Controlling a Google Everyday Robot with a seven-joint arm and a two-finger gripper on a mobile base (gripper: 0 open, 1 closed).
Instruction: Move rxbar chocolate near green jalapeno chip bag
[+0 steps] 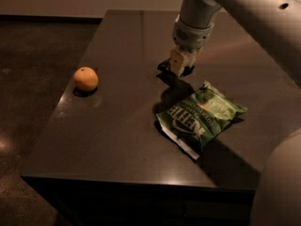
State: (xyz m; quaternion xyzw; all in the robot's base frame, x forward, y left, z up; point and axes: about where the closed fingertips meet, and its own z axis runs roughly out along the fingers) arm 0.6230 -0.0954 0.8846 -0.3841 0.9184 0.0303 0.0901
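The rxbar chocolate (164, 66) is a small black bar; both its ends show, poking out on either side of the fingers at the middle back of the dark table (117, 126). My gripper (180, 68) points straight down and is shut on the bar, at or just above the tabletop. The green jalapeno chip bag (200, 117) lies flat in front of the gripper and a little to its right, about a hand's width away, with its white bottom edge toward the front.
An orange (86, 78) sits near the table's left edge. My arm's large pale body (282, 187) fills the lower right corner. The table's front edge runs along the bottom, with dark floor to the left.
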